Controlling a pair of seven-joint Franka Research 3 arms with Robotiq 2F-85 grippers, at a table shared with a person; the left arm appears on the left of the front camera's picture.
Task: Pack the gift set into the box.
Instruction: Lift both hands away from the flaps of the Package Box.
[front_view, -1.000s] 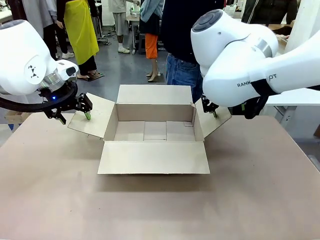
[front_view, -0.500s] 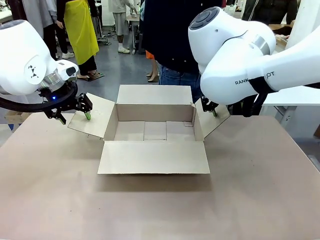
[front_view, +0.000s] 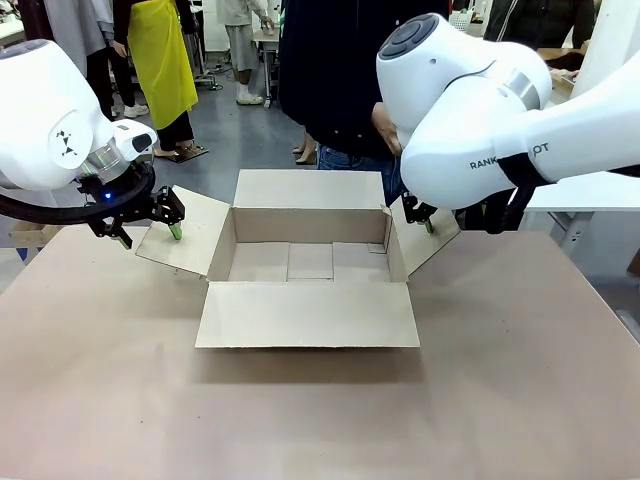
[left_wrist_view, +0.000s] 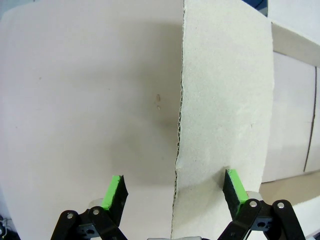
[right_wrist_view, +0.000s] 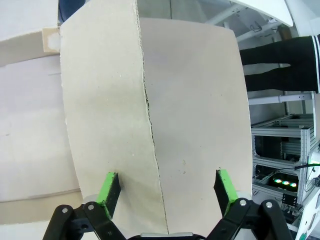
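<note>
Cardboard box unchanged; left end effector and right end effector stay spread astride its side flaps, person nearer.

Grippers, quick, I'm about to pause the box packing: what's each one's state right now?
Left gripper: open, fingers astride the left flap, gripping nothing.
Right gripper: open, fingers astride the right flap, gripping nothing.

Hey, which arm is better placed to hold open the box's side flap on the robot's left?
Left. The left gripper is open astride the left flap at its edge, so it probably need only close. The right gripper is astride the right flap, across the box.
</note>
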